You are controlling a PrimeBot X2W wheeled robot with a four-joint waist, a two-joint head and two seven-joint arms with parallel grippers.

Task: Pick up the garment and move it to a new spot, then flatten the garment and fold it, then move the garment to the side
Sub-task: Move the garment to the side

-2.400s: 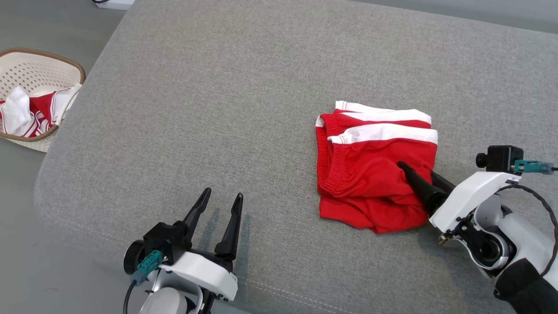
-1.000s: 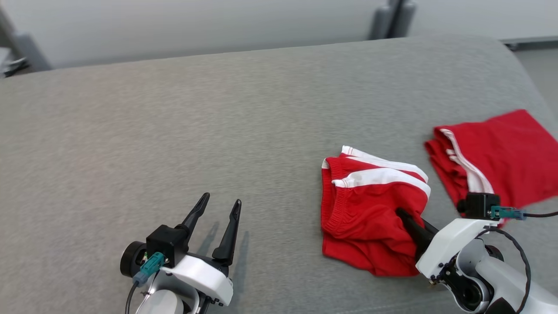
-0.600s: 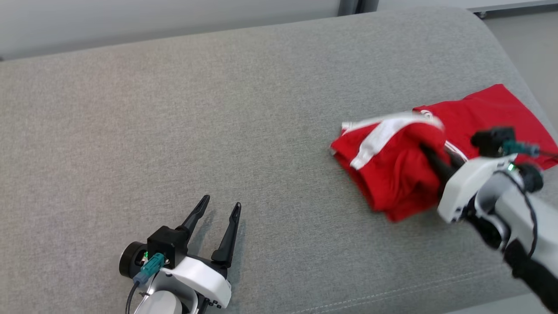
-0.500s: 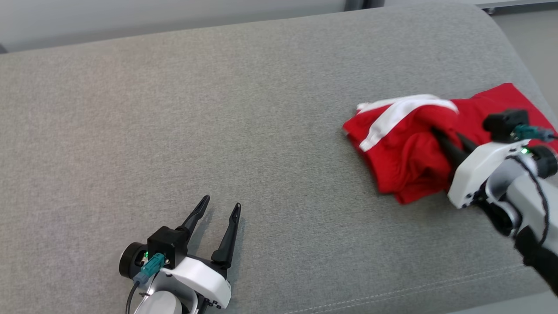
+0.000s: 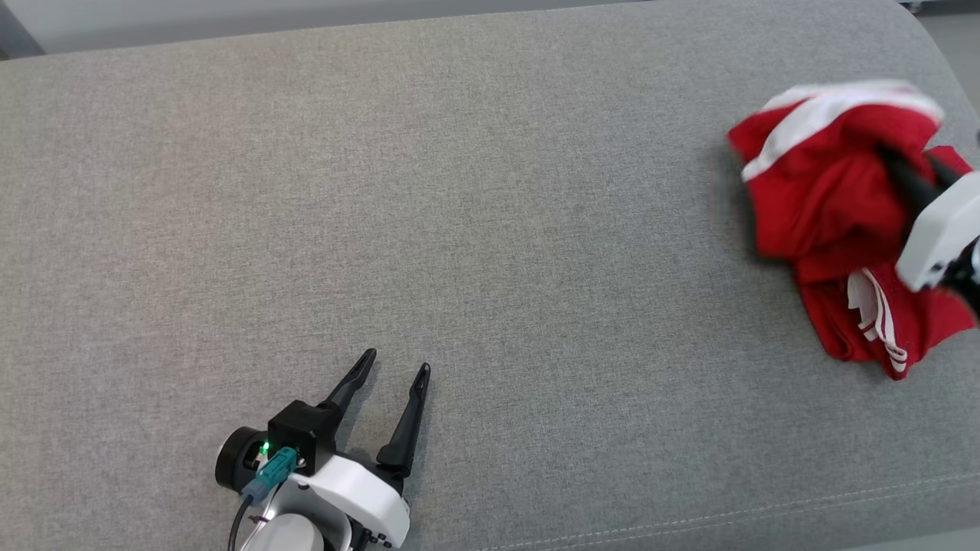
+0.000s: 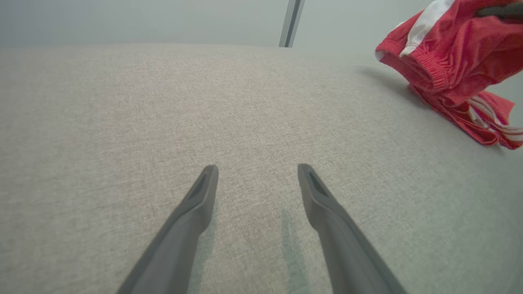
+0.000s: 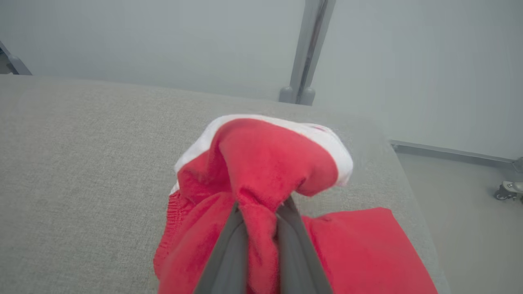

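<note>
The garment is a pair of red shorts with white stripes, bunched and lifted at the far right of the grey couch. My right gripper is shut on its red cloth, and in the right wrist view the fabric bulges up between the two fingers. From the left wrist view the garment hangs at the upper right above the surface. My left gripper rests low on the cushion at the lower left, open and holding nothing, far from the garment.
A second red garment with white stripes lies flat on the couch under the held one, near the right edge. The grey cushion stretches wide between the two arms. A metal post stands behind the couch.
The camera has turned. My right gripper has lifted the garment and carried it right, over the second red garment. The left arm has moved too.
</note>
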